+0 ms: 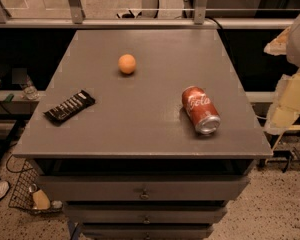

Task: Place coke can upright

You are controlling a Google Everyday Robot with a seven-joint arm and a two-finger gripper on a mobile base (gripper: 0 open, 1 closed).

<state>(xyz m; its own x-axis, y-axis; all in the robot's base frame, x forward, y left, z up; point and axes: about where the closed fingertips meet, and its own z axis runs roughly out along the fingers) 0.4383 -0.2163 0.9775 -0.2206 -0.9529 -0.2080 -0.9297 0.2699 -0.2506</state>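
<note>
The coke can (200, 109) is red with white script. It lies on its side on the right part of the grey table top (140, 134), with one silver end facing the front right. My gripper (290, 101) shows as a pale white and yellowish shape at the right edge of the view. It is beyond the table's right edge, to the right of the can and apart from it. Nothing is seen held in it.
An orange ball (127, 64) sits at the back middle of the table. A black snack bar (69, 107) lies at the left. Drawers (144, 190) are under the top. A wire basket (32, 196) stands on the floor at the lower left. A metal rail (140, 21) runs behind the table.
</note>
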